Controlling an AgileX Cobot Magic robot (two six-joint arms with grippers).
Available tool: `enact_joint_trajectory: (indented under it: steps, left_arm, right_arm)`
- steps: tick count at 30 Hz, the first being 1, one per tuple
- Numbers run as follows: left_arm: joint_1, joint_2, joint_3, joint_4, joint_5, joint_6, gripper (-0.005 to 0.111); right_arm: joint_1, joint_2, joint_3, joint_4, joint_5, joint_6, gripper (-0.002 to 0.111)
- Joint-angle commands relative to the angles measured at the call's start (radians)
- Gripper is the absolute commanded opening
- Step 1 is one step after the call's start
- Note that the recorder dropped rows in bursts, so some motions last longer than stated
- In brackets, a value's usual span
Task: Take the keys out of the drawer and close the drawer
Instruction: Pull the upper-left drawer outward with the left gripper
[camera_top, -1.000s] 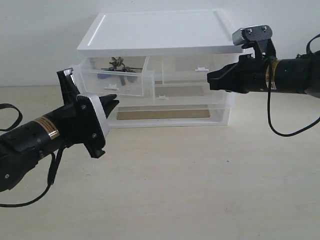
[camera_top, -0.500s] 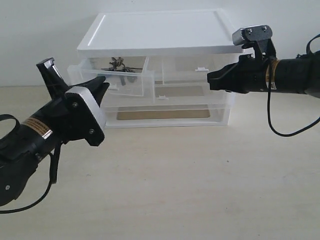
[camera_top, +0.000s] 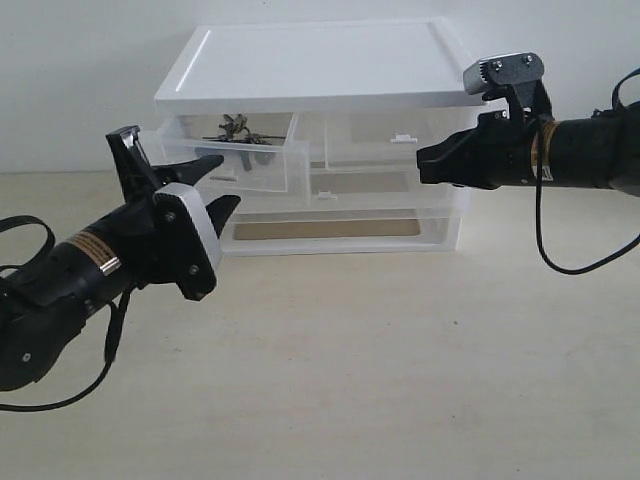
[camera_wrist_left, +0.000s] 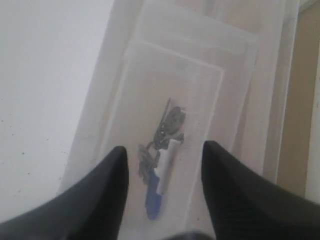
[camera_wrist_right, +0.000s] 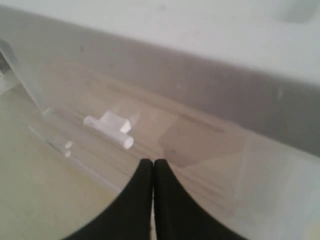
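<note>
The upper left drawer (camera_top: 265, 165) of the clear plastic unit stands pulled out. The keys (camera_top: 240, 130) lie inside it, dark and silver. My left gripper (camera_top: 222, 182) is open just in front of the drawer's front wall, apart from the keys. In the left wrist view the keys (camera_wrist_left: 167, 127) with their blue tag (camera_wrist_left: 155, 202) show through the frosted drawer (camera_wrist_left: 200, 100), between the spread fingers of the left gripper (camera_wrist_left: 165, 148). My right gripper (camera_top: 421, 161) is shut and empty, its tip at the front of the upper right drawer (camera_top: 390, 140).
The unit's white lid (camera_top: 320, 65) overhangs the drawers. The full-width lower drawer (camera_top: 330, 228) is shut. The upper right drawer's white tab handle (camera_wrist_right: 111, 125) sits close to the shut right gripper (camera_wrist_right: 153, 163). The beige table (camera_top: 380, 370) stretches in front.
My left gripper swung up and left half a second ago, then came back right and down to the drawer's front. The right arm has barely moved.
</note>
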Motion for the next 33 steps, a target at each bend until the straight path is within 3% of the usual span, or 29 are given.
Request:
enact_joint_trajectory:
  steps: [1,7,9,15,33]
  left_arm:
    - [0.004,0.028,-0.027,-0.007,-0.009,0.028,0.041]
    - [0.004,0.038,-0.047,-0.098,-0.071,0.049,0.029]
    - [0.006,0.038,-0.047,-0.091,-0.053,0.049,0.019]
    - [0.006,0.038,-0.047,-0.068,-0.006,0.064,0.005]
    - [-0.060,0.038,-0.011,-0.097,-0.008,0.120,0.004]
  right_arm:
    - [-0.011,0.000,-0.019,0.081,0.081,-0.007,0.000]
    - [-0.011,0.000,-0.019,0.083,0.081,-0.007,0.000]
    - [-0.011,0.000,-0.019,0.089,0.081,-0.010,0.000]
    - [-0.011,0.000,-0.019,0.089,0.081,-0.010,0.000]
    - [-0.011,0.000,-0.019,0.096,0.089,-0.018,0.000]
